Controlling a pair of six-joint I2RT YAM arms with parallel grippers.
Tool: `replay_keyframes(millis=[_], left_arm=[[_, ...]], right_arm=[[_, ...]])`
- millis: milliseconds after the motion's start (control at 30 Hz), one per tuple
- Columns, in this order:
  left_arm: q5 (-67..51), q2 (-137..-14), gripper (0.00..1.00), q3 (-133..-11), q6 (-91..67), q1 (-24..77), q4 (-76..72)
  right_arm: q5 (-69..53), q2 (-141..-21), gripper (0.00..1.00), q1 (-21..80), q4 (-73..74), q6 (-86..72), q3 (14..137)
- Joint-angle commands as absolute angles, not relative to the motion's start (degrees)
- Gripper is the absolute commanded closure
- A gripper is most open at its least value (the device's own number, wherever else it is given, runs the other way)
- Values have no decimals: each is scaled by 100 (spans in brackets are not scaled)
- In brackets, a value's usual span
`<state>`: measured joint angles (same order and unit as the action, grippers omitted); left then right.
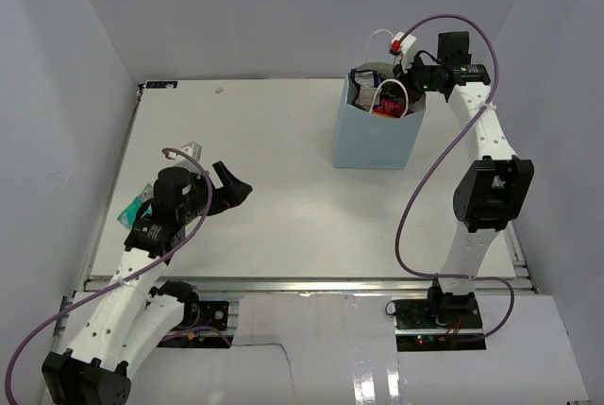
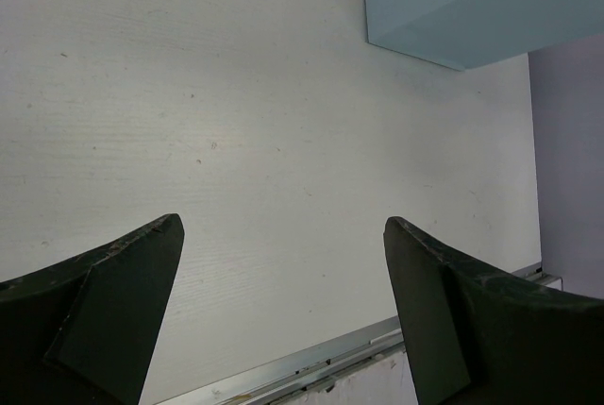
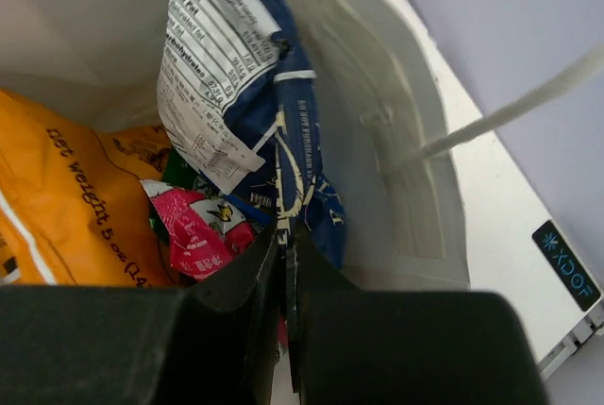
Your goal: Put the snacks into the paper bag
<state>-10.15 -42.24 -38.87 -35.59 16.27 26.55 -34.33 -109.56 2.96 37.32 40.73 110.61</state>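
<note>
1. The left arm is bent low along the left edge of the white bench. The left gripper is held above the surface with its jaws spread wide and nothing between them (only bare bench top is seen between the dark fingers in the wrist view).
2. The right arm is raised from the near right corner and folded over toward the far right corner. There the right gripper is lowered into the mouth of the upright light-blue paper carrier bag.
3. Inside the bag, the right gripper's fingers are pressed together on the lower edge of a dark blue foil packet with a white nutrition panel.
4. An orange chip bag and a pink-red wrapper are seen beside that packet in the bag.
5. A teal foil packet is lying by the left edge, partly covered by the left arm; its print cannot be read.
6. One white cord handle is cut off by the picture edge, and the bag's bottom is hidden by its contents.
</note>
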Motion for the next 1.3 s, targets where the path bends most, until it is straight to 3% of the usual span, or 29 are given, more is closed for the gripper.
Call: replay_keyframes(millis=[0,233,333,433,833,933,1033,1167,1267], left_arm=[[-1028,-4122,2,-3867,-3630,1608,2575],[-607,-4280,2,-4113,-4253,1600,2628],[-361,-4342,2,-4279,-4455,1600,2715],[-106,-4386,2,-4385,-4737,1600,2838],[966,-4473,2,-4666,-5686,1600,3734],[1458,-4631,2,-4965,-5975,1600,4277],[2003,-4807,2,-5343,-6169,1600,4912],[2565,-5306,2,-5589,-6108,1565,5518],[2725,-5746,2,-5669,-5865,1232,5897]], right_arm=[[-2963,-11223,92,387,4499,4350,11425],[-2891,-11268,90,404,4676,4351,11479],[-2971,-11093,65,396,4510,4027,11566],[-3137,-10943,54,352,4500,3623,11864],[-2277,-10248,32,167,3613,2611,11962],[-2276,-10117,30,132,3419,2426,11979],[-2731,-9862,28,97,3191,2250,11910],[-5077,-9116,27,280,3068,2899,11042],[-5125,-8395,25,1050,3076,3453,9925]])
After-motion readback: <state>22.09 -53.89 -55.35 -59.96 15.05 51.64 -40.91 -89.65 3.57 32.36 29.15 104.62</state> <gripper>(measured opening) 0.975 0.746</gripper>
